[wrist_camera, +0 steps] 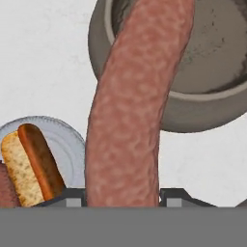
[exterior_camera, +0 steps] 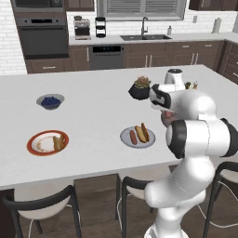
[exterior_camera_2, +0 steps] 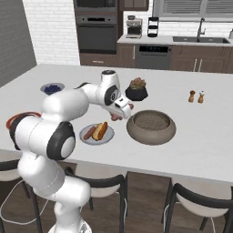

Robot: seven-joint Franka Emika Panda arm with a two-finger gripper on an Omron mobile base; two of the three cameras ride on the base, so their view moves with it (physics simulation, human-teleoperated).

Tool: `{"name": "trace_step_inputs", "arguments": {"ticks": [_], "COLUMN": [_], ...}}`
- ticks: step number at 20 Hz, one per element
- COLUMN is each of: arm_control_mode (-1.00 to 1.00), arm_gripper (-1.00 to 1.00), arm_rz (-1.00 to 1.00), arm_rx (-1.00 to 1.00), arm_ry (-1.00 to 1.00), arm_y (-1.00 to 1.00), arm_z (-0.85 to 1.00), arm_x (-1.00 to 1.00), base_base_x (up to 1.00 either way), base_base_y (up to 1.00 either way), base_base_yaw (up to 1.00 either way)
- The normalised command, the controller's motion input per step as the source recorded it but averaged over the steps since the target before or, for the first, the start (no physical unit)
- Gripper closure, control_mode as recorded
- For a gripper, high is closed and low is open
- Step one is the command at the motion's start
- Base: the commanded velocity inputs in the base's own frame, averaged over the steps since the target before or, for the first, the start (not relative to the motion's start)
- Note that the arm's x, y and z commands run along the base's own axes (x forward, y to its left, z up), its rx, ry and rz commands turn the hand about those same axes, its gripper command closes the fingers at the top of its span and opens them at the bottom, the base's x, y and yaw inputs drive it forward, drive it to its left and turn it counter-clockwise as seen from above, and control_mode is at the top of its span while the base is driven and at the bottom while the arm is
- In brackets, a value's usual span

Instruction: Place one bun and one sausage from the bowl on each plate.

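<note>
While the sausage (wrist_camera: 130, 116) is gripped between the jaws of the gripper (exterior_camera_2: 119, 112), above the counter (exterior_camera: 93, 116) between the bowl (exterior_camera_2: 151, 126) and the grey plate (exterior_camera_2: 96, 134), it should be carried to the orange-rimmed plate (exterior_camera: 47, 142), where a bun (exterior_camera: 58, 142) lies alone. The grey plate is judged complete. Behind the white island, an oven (exterior_camera: 42, 37) and sink (exterior_camera: 144, 36) are seen.

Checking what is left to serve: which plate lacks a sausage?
The orange-rimmed plate at the counter's left: it holds only a bun. The grey plate already has a sausage beside its bun.
</note>
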Motion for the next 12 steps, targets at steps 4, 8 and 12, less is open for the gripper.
{"name": "trace_step_inputs", "arguments": {"ticks": [4, 8, 12], "arm_control_mode": [-1.0, -1.0, -1.0], "arm_gripper": [1.0, 1.0, 1.0], "arm_rz": [0.04, 0.03, 0.05], "arm_rx": [0.01, 0.01, 0.0], "arm_ry": [0.09, 0.06, 0.05], "arm_y": [0.71, 0.81, 0.93], "arm_z": [0.14, 0.08, 0.02], "arm_x": [-0.17, -0.05, 0.0], "base_base_x": [0.0, 0.0, 0.0], "base_base_y": [0.0, 0.0, 0.0], "base_base_yaw": [0.0, 0.0, 0.0]}}
